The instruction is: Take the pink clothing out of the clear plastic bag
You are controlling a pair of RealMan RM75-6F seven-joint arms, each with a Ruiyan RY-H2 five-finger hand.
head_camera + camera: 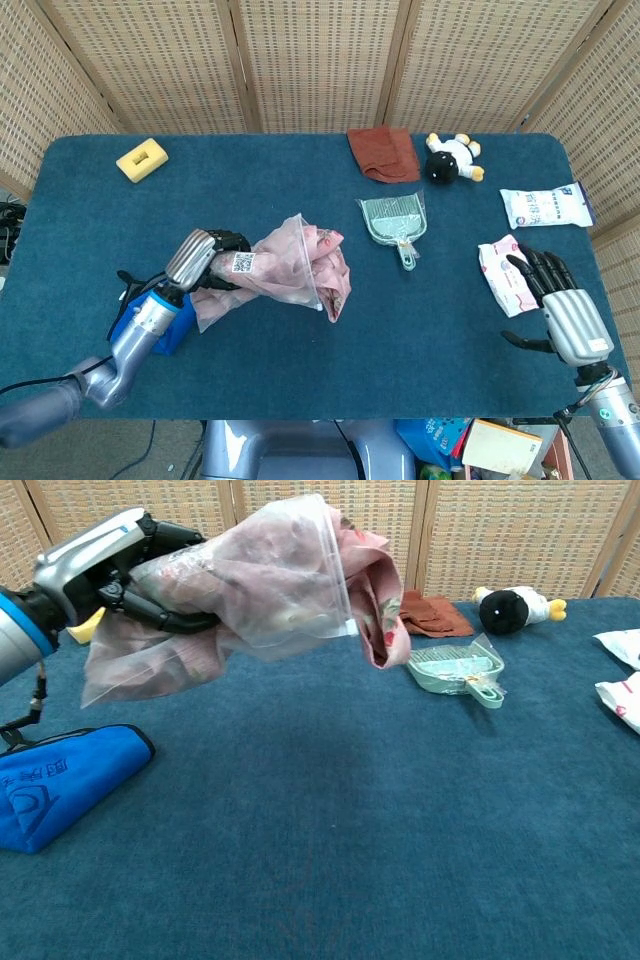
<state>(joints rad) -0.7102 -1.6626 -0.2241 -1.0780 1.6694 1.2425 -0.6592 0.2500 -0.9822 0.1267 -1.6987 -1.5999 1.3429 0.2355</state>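
QR-code sticker on clear plastic bag, unreadable; dark logo and Chinese characters on blue pouch, not legible; print on white packet and pink-white packet too small to read

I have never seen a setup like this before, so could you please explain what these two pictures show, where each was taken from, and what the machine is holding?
This is a two-armed robot with human-like hands, working at a blue table. One picture looks down from its head, the other looks forward from its chest. The left hand grips a clear plastic bag, lifted off the table, with pink clothing hanging partly out of its open end. The right hand is empty, fingers spread, near the table's right edge.

On the table lie a blue pouch, a yellow sponge, a brown rag, a pale green dustpan, a black-and-white plush toy and two white packets.
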